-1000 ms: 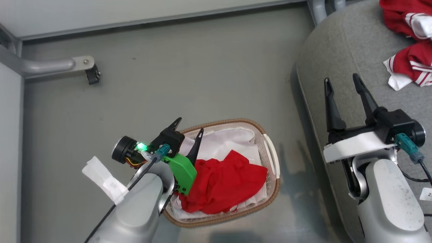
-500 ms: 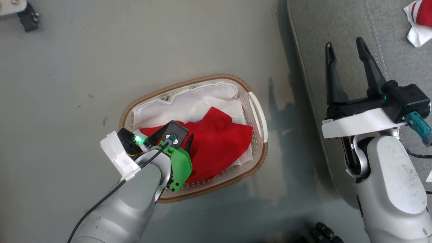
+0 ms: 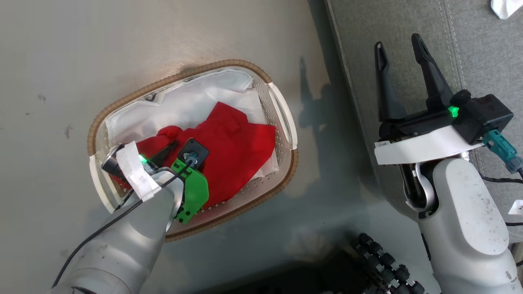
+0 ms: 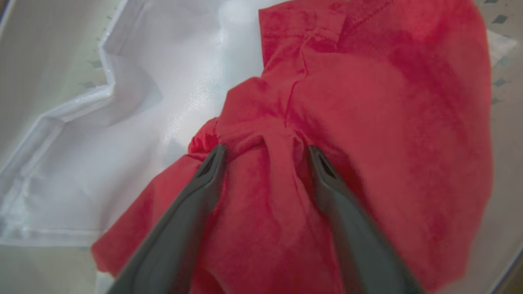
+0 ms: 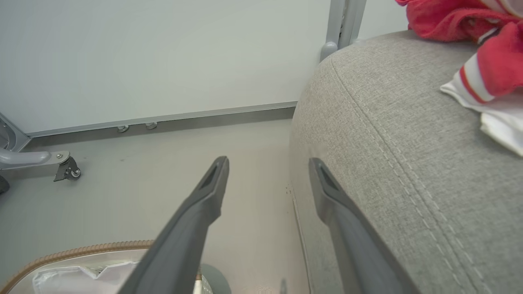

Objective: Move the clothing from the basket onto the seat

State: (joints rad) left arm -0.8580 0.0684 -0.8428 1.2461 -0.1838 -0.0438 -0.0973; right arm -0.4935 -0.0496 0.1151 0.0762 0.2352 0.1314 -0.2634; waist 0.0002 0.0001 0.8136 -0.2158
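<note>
Left gripper (image 4: 265,154), fingers spread, straddles a fold of red clothing (image 4: 388,102) in the basket (image 3: 282,110), tips apparently touching it; right gripper (image 3: 398,43) open above the seat (image 3: 470,49) edge.

The left gripper (image 4: 263,151) and right gripper (image 3: 398,43) are each made of two long dark tapered fingers (image 5: 196,216). Behind the left, a green bracket (image 3: 190,196), white tape (image 3: 137,173) and a black cable (image 3: 102,228) are seen. Behind the right, a white bracket (image 3: 416,149), a black housing (image 3: 482,116) and a teal connector (image 3: 500,149) are fitted.
</note>
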